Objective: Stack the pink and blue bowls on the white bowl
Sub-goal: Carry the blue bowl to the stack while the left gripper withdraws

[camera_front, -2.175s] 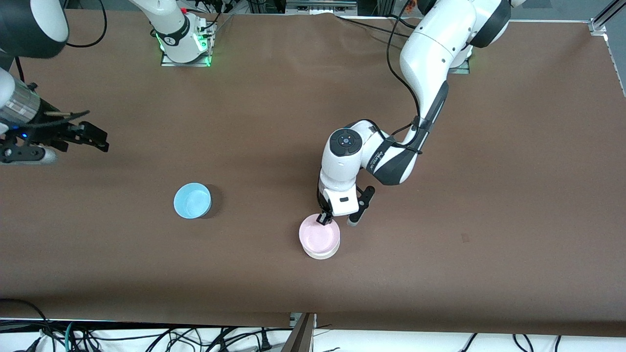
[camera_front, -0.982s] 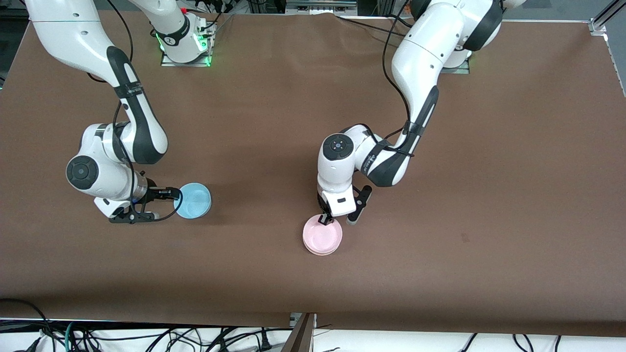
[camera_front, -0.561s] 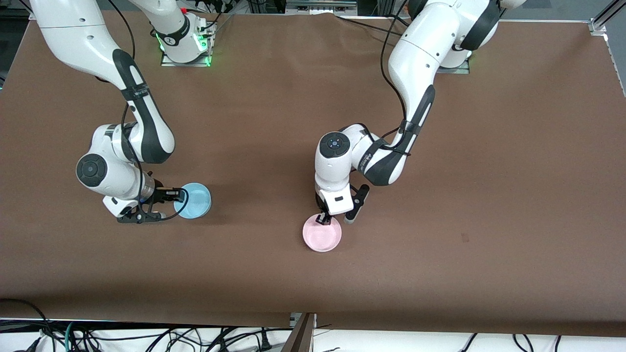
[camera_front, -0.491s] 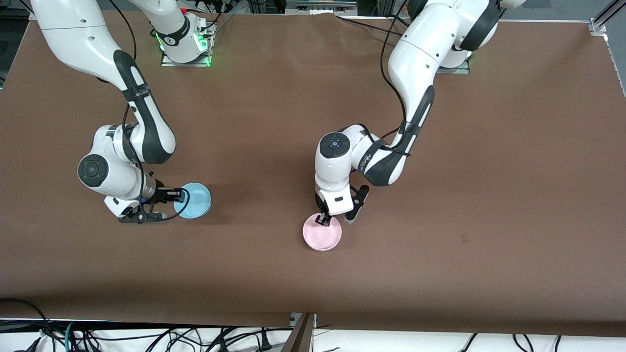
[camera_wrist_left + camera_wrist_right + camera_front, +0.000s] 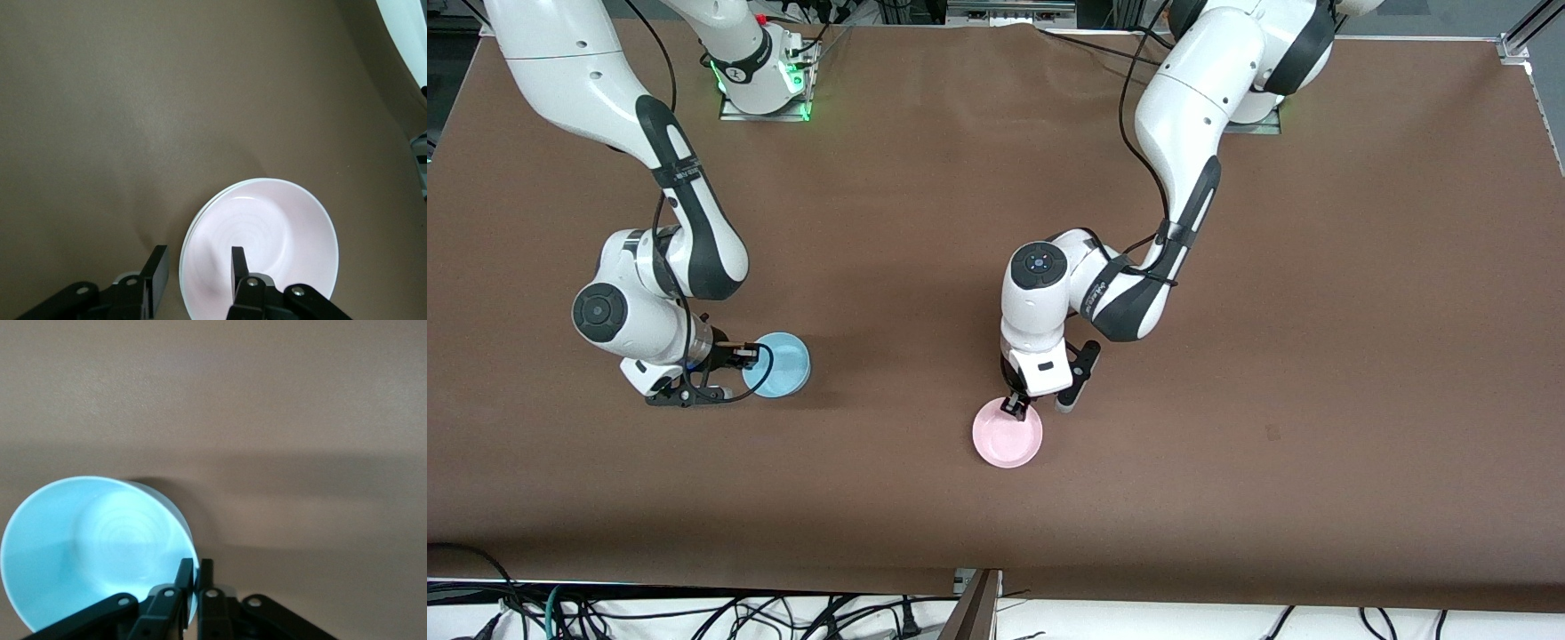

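The pale pink bowl [image 5: 1007, 436] sits nested on the white bowl, of which only a thin white edge [image 5: 189, 235] shows in the left wrist view. My left gripper [image 5: 1014, 405] is open at the pink bowl's [image 5: 267, 247] rim on the side toward the robots, one finger inside and one outside [image 5: 197, 280]. The sky blue bowl [image 5: 781, 364] stands on the table toward the right arm's end. My right gripper [image 5: 752, 357] is shut on its rim; the right wrist view shows the fingers pinching [image 5: 197, 575] the blue bowl's [image 5: 93, 547] wall.
The brown table [image 5: 1280, 320] is bare around both bowls. The arm bases stand along the edge farthest from the front camera. Cables hang below the table's edge nearest the camera.
The right arm swung in from the table's end and its gripper closed on the blue bowl's rim. The left arm lowered the pink bowl until it covered the white bowl.
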You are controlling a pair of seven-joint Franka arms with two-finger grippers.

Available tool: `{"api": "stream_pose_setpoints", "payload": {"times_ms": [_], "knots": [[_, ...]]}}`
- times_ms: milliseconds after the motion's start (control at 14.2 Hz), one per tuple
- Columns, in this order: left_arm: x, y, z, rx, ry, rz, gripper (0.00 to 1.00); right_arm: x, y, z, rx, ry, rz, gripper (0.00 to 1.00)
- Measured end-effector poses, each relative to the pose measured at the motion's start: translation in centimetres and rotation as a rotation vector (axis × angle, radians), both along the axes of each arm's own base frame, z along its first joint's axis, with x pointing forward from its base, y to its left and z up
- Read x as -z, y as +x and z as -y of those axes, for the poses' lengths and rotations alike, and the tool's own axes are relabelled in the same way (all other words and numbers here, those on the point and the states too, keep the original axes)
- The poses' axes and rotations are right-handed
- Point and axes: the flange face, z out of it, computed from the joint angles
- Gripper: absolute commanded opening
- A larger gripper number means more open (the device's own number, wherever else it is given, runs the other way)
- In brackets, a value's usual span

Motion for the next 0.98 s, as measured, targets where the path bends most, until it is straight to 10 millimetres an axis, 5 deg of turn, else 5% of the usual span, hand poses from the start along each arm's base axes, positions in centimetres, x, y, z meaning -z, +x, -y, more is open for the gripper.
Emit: {"api": "stream_pose_setpoints", "payload": {"times_ms": [140,281,561,702,842,982], "knots": [[-1.8,0.7,-0.7,-0.013,0.035,-0.043,0.46,-0.8,0.4,-0.1,0.024,0.026,0.008,0.0],[-6.1,1.0,-1.8,0.029,0.038,-0.152,0.46,-2.5,1.4,-0.6,0.067,0.073,-0.001,0.0],[-20.2,1.5,-8.6,0.146,0.018,-0.285,0.46,-8.1,4.2,-3.7,0.252,0.138,-0.025,0.0],[-27.7,0.4,-13.0,0.209,0.037,-0.31,0.46,-9.8,5.5,-8.5,0.392,0.197,-0.03,0.0],[-35.3,-2.1,-17.5,0.3,0.061,-0.331,0.46,-10.1,6.4,-15.2,0.525,0.229,-0.03,0.0],[-40.8,-5.0,-22.1,0.411,0.089,-0.37,0.47,-9.7,6.9,-22.5,0.645,0.267,-0.004,0.0]]}}
